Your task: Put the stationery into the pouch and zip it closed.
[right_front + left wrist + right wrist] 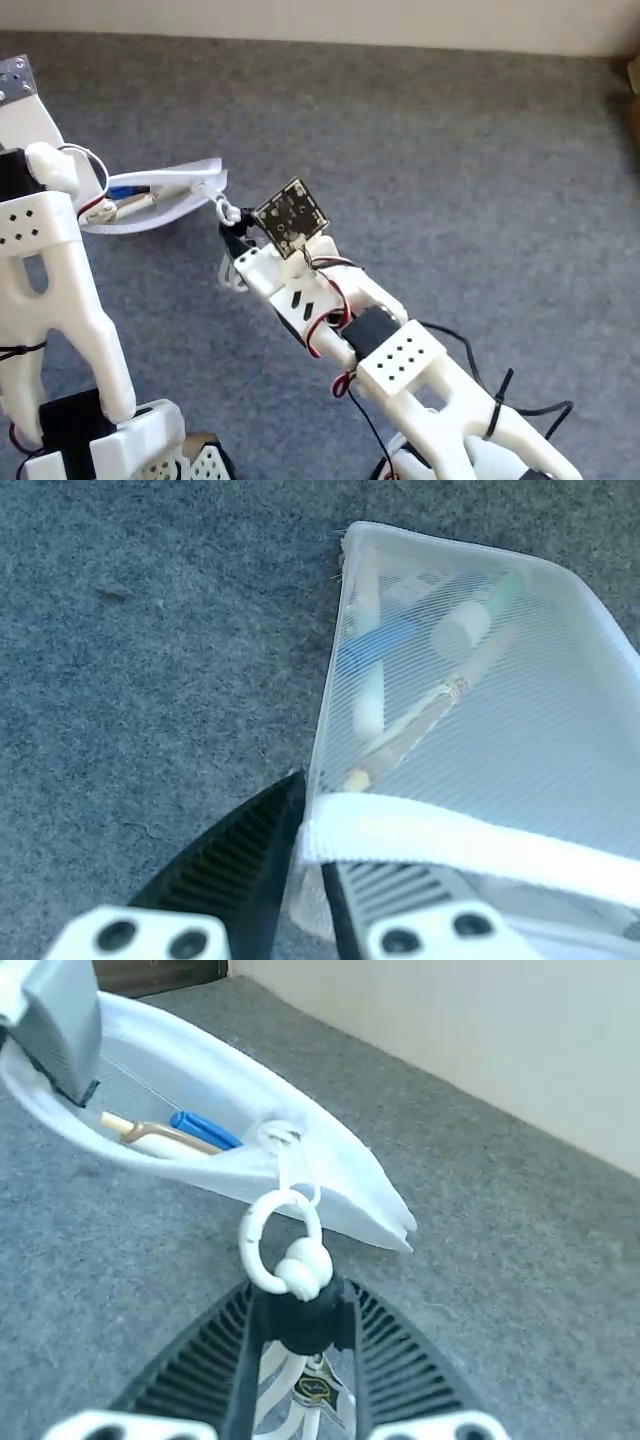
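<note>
Grey carpet (450, 130) all round, with a pale wall (480, 1040) behind. Left gripper (312, 825) is pinched tight on the pouch (480, 730) at its white zip band, lower centre of the left wrist frame. Right gripper (298, 1300) is clamped on the zipper pull (303, 1268), its white ring and bead just above the fingers, lower centre of the right wrist frame. The pouch spans between both arms in the upper left of the high frame. Its slider (280, 1135) sits near the end closest to the right gripper, and the mouth is open past it. Stationery is inside: a blue pen (205, 1130) and a tan pencil (150, 1135) side by side. More pieces show through the mesh wall.
</note>
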`<act>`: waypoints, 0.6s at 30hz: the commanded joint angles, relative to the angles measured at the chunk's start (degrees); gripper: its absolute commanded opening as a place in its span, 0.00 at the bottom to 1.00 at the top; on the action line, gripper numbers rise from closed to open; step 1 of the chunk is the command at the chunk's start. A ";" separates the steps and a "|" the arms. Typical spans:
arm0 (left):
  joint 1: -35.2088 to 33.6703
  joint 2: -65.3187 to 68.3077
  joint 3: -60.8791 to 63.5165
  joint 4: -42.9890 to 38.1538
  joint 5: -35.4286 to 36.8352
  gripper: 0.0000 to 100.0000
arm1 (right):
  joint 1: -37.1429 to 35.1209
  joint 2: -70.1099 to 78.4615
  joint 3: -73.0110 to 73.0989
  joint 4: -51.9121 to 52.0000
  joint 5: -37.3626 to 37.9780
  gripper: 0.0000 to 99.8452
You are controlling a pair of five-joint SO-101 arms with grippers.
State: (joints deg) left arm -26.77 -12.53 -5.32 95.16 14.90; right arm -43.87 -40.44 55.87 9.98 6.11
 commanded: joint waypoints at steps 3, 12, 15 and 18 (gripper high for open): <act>0.31 -0.48 -0.48 -1.23 0.53 0.00 | -0.40 -3.21 1.54 -3.21 1.32 0.00; 2.77 -0.48 -4.44 -1.58 -6.86 0.04 | -0.66 -3.74 2.07 5.23 7.65 0.00; 5.67 -0.57 -5.67 -1.32 -9.14 0.14 | -1.10 -7.16 2.07 10.42 7.74 0.00; 8.40 -0.48 -7.08 -1.67 -10.46 0.21 | -2.15 -12.70 2.15 16.92 9.67 0.00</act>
State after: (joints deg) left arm -22.11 -12.44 -8.13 94.73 5.85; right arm -44.57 -47.21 58.86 21.67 13.58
